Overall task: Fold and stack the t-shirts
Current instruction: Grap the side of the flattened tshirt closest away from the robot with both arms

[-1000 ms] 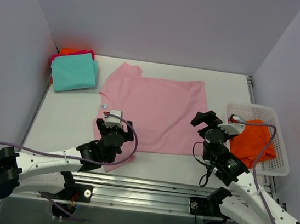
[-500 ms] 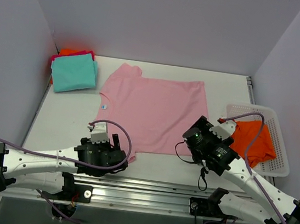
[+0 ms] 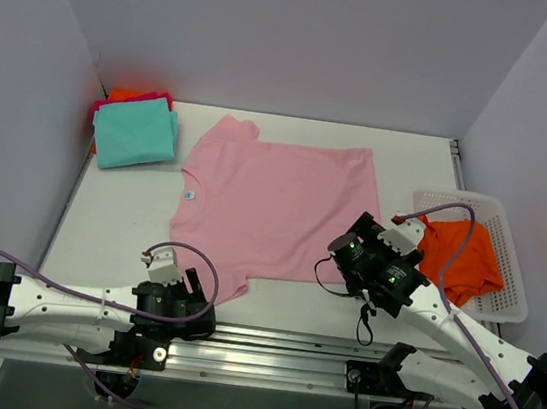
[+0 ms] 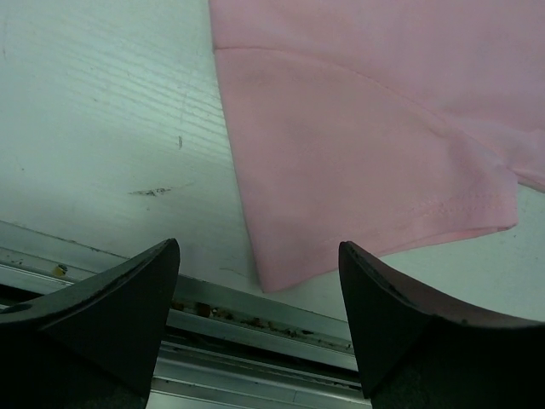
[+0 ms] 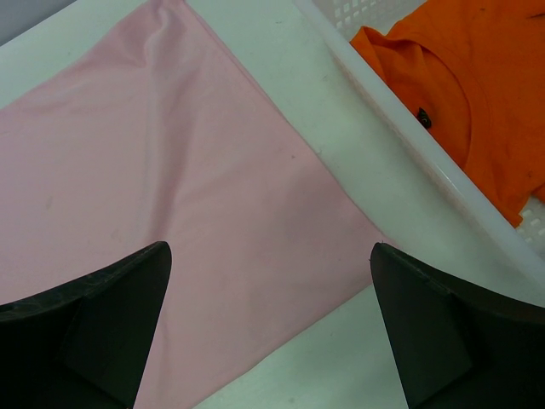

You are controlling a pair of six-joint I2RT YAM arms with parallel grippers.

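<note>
The pink t-shirt [image 3: 278,205] is lying flat mid-table [image 3: 121,215], spread for folding. Your left gripper [image 4: 257,247] is hovering over its near sleeve and your right gripper [image 5: 270,247] over its near hem corner. Both jaws are standing open and empty, probably positioned for 2 matched pinches.

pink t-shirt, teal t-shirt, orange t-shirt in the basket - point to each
pink t-shirt [image 3: 273,205], top external view, middle of its body
teal t-shirt [image 3: 134,134], top external view, centre of the folded top face
orange t-shirt [image 5: 502,77], right wrist view, body fabric beside the neckline
</note>
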